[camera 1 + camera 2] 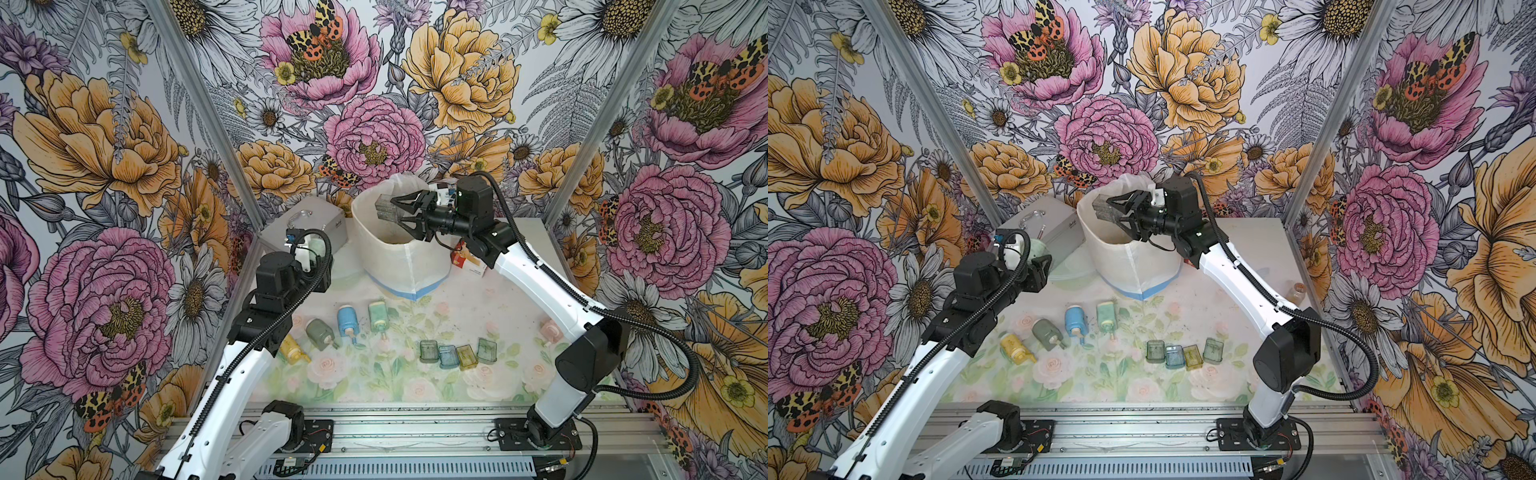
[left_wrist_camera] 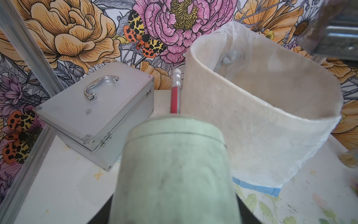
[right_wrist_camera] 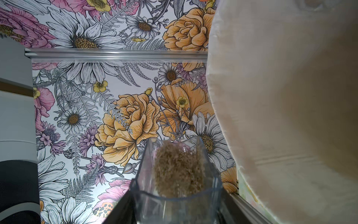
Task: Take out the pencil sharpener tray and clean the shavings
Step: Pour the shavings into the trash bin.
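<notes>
My right gripper (image 1: 397,212) is shut on a clear tray (image 1: 384,210), held on its side over the open mouth of the white bin (image 1: 399,262). In the right wrist view the tray (image 3: 178,195) holds a clump of brownish shavings (image 3: 178,170), and the bin wall (image 3: 280,116) is close beside it. Left of the bin, my left gripper (image 1: 318,259) is shut on a pale green pencil sharpener (image 2: 174,164); a red pencil (image 2: 175,97) sticks out of its far end. Both top views show the tray (image 1: 1102,208) above the bin (image 1: 1129,262).
A metal case (image 1: 311,220) with a handle stands at the back left beside the bin. Several sharpeners (image 1: 347,322) lie in a row mid-table, with several clear trays (image 1: 457,351) to their right. A pink sharpener (image 1: 550,332) and a red-white box (image 1: 467,259) sit near the right arm.
</notes>
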### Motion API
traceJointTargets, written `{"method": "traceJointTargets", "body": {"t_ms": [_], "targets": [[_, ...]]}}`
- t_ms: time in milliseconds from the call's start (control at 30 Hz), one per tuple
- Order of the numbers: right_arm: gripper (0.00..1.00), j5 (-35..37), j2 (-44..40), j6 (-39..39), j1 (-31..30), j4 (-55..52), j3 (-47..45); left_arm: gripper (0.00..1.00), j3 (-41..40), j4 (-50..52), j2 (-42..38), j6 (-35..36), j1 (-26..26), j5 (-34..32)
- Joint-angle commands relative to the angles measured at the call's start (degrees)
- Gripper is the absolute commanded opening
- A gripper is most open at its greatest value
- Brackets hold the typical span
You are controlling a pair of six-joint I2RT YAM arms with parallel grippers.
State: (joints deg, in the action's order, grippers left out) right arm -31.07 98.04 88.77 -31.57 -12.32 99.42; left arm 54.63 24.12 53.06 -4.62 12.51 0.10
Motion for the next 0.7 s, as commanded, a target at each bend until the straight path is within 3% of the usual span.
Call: {"method": "traceJointTargets", "body": {"t_ms": [0,167,267,467,667], "targets": [[0.39,4.3,-2.0,6.2,-2.1,6.5,-1.3,0.0,0.0,-1.9,0.1,-0.8,-0.3,1.1],[0.38,8.9,-2.6,13.9,-3.6,16.5,-6.1,0.0,-0.9,-2.6,1.1,1.7,2.5,-1.7],[0.37,12.8,-3.3,16.1,-4.7,19.9,-8.2,0.0,-0.5,-1.3,1.7,4.1,4.4,0.8],[0.37,26.0,-5.3,22.2,-8.4,27.7,-13.0,0.0,1.8,5.1,-1.7,-0.9,3.3,4.7],[0.37,33.6,-4.3,26.9,-10.7,34.5,-14.0,0.0,2.1,10.2,-5.9,-5.0,3.6,5.6]]}}
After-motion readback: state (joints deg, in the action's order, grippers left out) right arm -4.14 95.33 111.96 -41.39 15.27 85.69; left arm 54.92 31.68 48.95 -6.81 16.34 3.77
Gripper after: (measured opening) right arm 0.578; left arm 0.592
